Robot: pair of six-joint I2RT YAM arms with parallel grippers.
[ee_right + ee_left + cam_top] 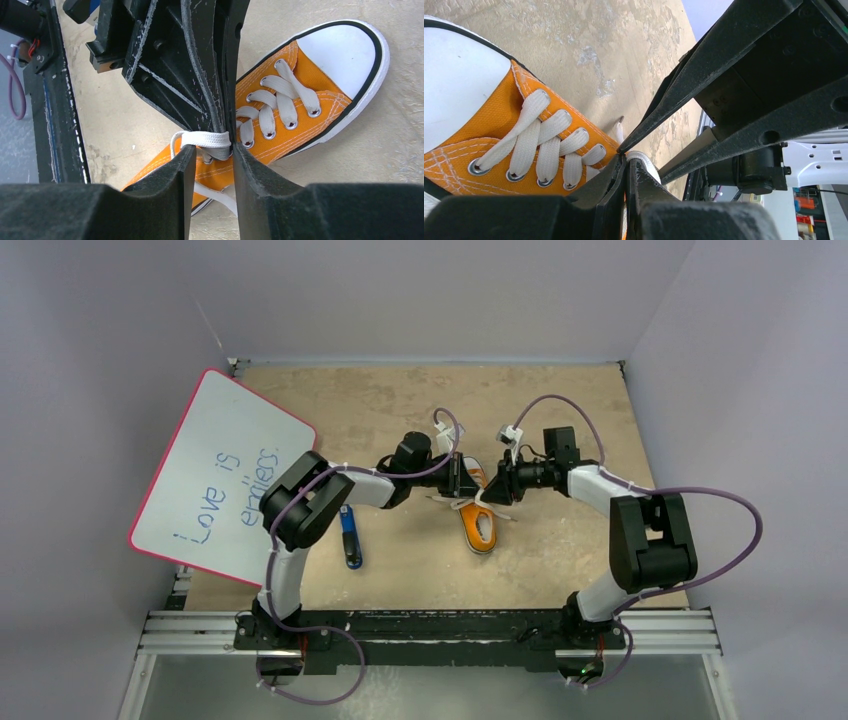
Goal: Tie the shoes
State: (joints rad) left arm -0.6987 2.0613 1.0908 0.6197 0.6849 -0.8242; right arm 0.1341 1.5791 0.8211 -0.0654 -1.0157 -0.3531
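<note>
The orange sneaker (479, 525) with a white toe cap lies on the table between both grippers; it also shows in the left wrist view (494, 115) and the right wrist view (300, 90). My left gripper (461, 480) (626, 158) is shut, its jaws pressed together on a white lace (645, 160) that curls over one fingertip. My right gripper (497, 488) (209, 150) is slightly open. Its fingertips straddle a band of the lace (206, 140) and the left gripper's tips just above the eyelets.
A pink-edged whiteboard (225, 475) with handwriting leans at the left. A blue-and-black marker (350, 535) lies left of the shoe. Grey walls enclose the tan table (560, 410) on three sides. The two arms meet closely over the shoe.
</note>
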